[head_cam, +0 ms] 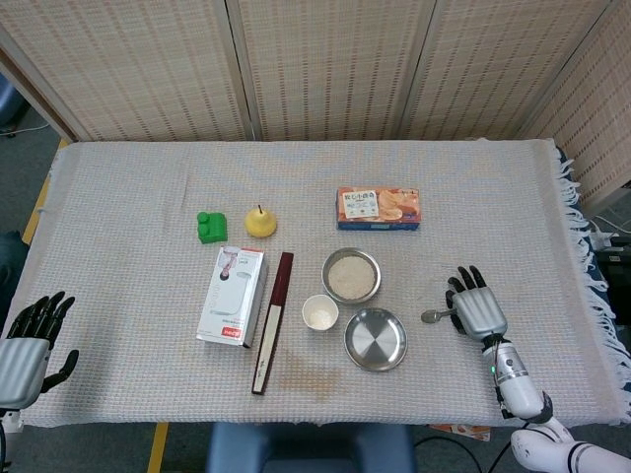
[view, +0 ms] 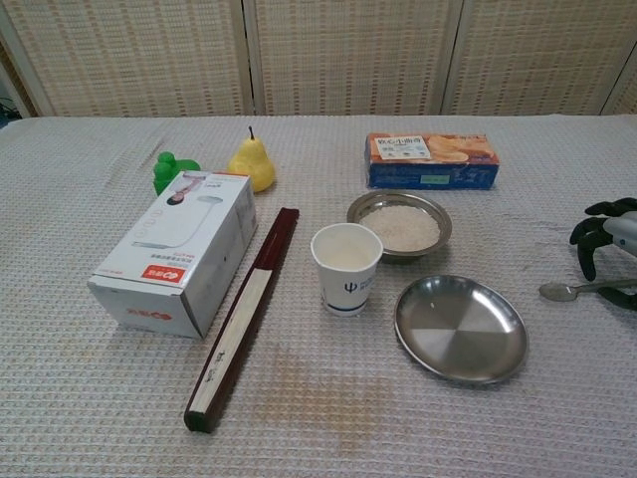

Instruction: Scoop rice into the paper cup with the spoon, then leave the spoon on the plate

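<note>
Right hand (head_cam: 475,311) over spoon (view: 569,290) handle at desk's right side, fingers (view: 593,232) curled down around it (actual grip: cannot tell). Spoon bowl pointing toward plate (head_cam: 376,340), lying flat on desk (head_cam: 148,197). Paper cup (view: 346,267) upright just left of plate, rice bowl (head_cam: 351,276) behind both. Left hand (head_cam: 25,340) over desk's left edge, fingers spread, holding nothing.

A biscuit box (head_cam: 379,208) lies on the desk (head_cam: 128,197), up and left of the right hand (head_cam: 477,309). Far to that hand's left sit a yellow pear (head_cam: 260,222), a green toy block (head_cam: 210,227), a white carton (head_cam: 232,295) and a long dark folded fan (head_cam: 273,320).
</note>
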`<state>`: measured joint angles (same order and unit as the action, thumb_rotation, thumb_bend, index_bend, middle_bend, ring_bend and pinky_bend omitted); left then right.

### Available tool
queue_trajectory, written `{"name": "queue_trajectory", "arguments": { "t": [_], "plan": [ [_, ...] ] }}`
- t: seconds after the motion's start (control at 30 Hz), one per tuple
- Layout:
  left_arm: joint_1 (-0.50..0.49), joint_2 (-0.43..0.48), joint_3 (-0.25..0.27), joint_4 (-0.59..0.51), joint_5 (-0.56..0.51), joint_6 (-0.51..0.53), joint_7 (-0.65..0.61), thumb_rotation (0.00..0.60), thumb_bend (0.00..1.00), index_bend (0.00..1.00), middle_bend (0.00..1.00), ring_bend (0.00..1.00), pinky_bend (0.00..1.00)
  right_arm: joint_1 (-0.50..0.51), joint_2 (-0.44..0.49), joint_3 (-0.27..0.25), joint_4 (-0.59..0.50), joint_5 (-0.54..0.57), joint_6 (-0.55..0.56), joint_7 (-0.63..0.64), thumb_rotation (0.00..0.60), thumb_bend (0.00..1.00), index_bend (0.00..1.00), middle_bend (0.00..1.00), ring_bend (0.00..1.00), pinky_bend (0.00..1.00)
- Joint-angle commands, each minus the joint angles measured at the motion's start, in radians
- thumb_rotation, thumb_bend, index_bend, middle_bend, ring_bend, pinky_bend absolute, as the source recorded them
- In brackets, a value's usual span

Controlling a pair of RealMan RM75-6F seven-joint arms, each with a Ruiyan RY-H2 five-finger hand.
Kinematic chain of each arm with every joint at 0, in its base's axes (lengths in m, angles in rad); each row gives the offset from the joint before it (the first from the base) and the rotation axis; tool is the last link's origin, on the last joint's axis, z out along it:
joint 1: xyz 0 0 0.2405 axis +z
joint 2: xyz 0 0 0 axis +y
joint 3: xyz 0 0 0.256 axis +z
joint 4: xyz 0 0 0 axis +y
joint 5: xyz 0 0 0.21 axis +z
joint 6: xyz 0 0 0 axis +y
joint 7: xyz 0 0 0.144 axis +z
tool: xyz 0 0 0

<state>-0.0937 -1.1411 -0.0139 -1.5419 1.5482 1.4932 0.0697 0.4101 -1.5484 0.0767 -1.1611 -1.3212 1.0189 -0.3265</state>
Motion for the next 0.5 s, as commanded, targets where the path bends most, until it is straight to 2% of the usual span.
{"name": "queue_trajectory", "arguments": {
  "t": [0.03, 0.5],
  "plan": [
    [0.000, 0.001, 0.000, 0.001, 0.001, 0.000, -0.003, 0.600, 0.42, 0.00, 0.00, 0.00, 0.11, 0.003, -0.002, -0.001, -0.003, 0.005, -0.004, -0.010, 0.600, 0.32, 0.51, 0.22, 0.00, 0.00],
    [-0.001, 0.003, 0.004, -0.001, 0.004, -0.003, -0.007, 0.600, 0.43, 0.00, 0.00, 0.00, 0.11, 0.003, -0.003, -0.009, -0.013, 0.023, 0.000, -0.038, 0.600, 0.33, 0.54, 0.23, 0.00, 0.00]
  ]
}}
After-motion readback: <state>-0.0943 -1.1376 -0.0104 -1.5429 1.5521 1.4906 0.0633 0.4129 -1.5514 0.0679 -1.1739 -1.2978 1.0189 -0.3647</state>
